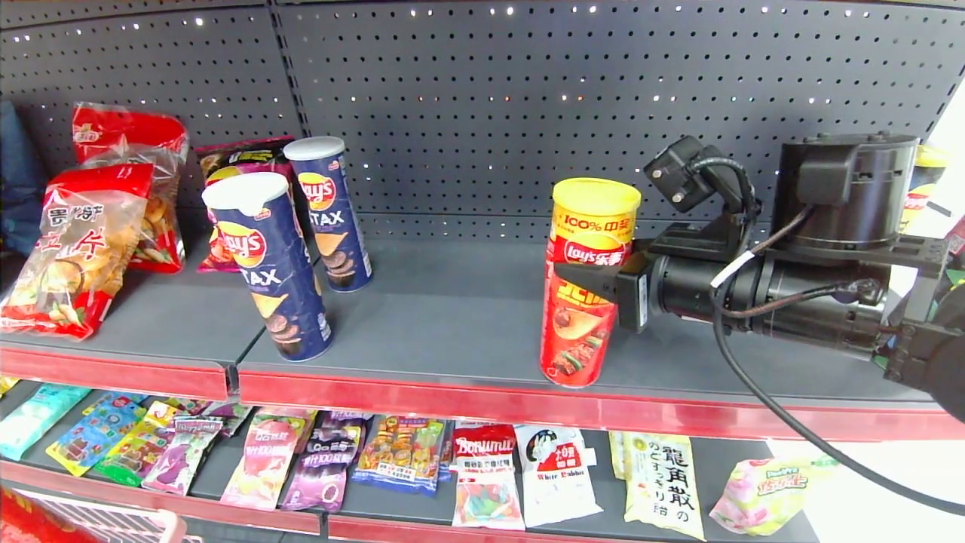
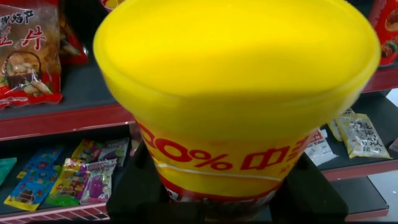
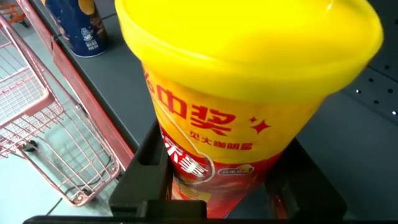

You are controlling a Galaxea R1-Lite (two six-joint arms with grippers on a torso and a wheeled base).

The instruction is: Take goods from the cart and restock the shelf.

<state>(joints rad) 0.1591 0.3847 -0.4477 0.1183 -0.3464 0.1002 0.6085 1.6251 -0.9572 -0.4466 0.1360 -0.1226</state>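
— Shelf [image 1: 467, 317] part stocked, cart [image 3: 50, 124] beside it: where was the can [image 1: 579, 343]?
— Upright near the shelf's front lip, well apart from the blue cans [image 1: 283, 264], with the right gripper [image 1: 595, 283] clamped round its middle. Whether its base met the board could not be told.
— And the risk?
— A tall can that close to the edge looked liable to topple forward if let go early or nudged by a finger. The left gripper [image 2: 224, 196] clutched a second can [image 2: 236, 93] out in front of the shelf; a careless swing could have struck the first.
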